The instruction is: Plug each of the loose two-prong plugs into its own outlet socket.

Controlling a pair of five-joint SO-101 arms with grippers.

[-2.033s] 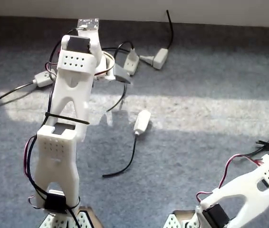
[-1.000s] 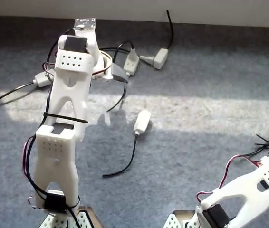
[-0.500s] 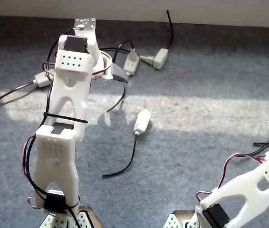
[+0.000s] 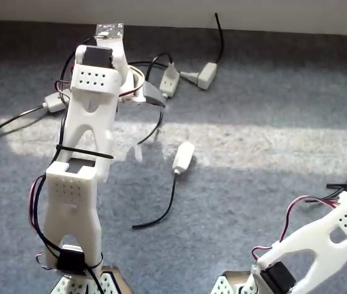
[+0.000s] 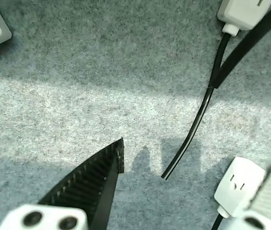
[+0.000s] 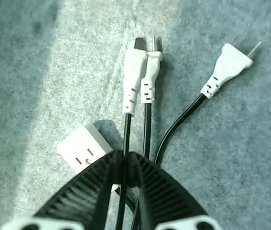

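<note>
Grey short-pile carpet (image 4: 265, 92), crossed by a sunlit band, covers the table. On the arm at 4 o'clock, the right gripper (image 6: 125, 155) is pinched tight on the thin black cord (image 6: 126, 127) of a white two-prong plug (image 6: 134, 72). A twin plug (image 6: 150, 74) lies touching it, a third plug (image 6: 230, 61) lies near, and a boxy outlet socket (image 6: 80, 148) sits just beside the ribbed jaws. The left gripper (image 5: 200, 158), out at 11 o'clock, gapes wide, holding nothing. Its serrated black finger (image 5: 97, 177) hangs over carpet, with a second socket (image 5: 238, 184) by the pale finger.
</note>
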